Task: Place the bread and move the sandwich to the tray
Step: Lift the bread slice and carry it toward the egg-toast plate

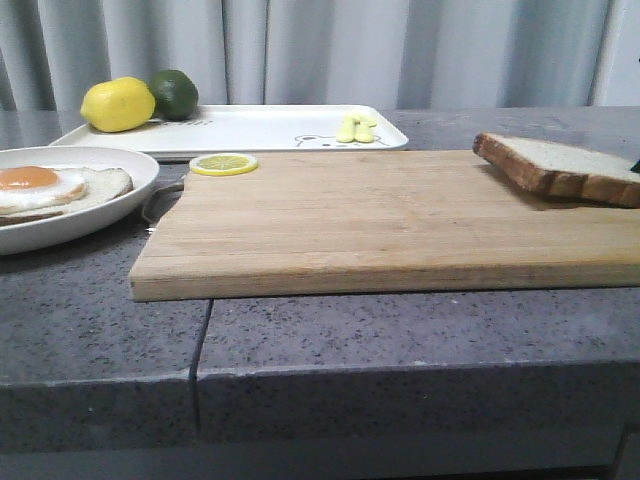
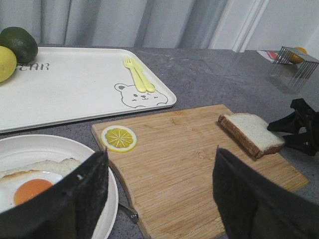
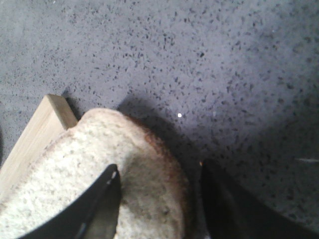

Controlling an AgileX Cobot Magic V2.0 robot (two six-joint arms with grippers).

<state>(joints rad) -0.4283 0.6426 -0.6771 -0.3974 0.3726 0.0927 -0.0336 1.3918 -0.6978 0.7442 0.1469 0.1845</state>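
Note:
The bread (image 1: 560, 165) lies on the right end of a wooden cutting board (image 1: 380, 225); it also shows in the left wrist view (image 2: 251, 132). My right gripper (image 3: 159, 199) is open, with its jaws either side of the bread's (image 3: 75, 169) crust end: one finger over the pale face, the other beyond the crust. The sandwich, a slice topped with a fried egg (image 1: 35, 185), sits on its round white plate (image 1: 125, 185) at the left. My left gripper (image 2: 159, 194) is open and empty above the gap between plate (image 2: 45, 147) and board. The tray (image 1: 260, 128) lies behind the board.
A lemon (image 1: 117, 104) and an avocado (image 1: 175, 93) sit on the tray's left end, and yellow cutlery (image 1: 357, 128) on its right end by the bear drawing. A lemon slice (image 1: 223, 164) lies on the board's far left corner. A wire rack (image 2: 294, 62) stands far right.

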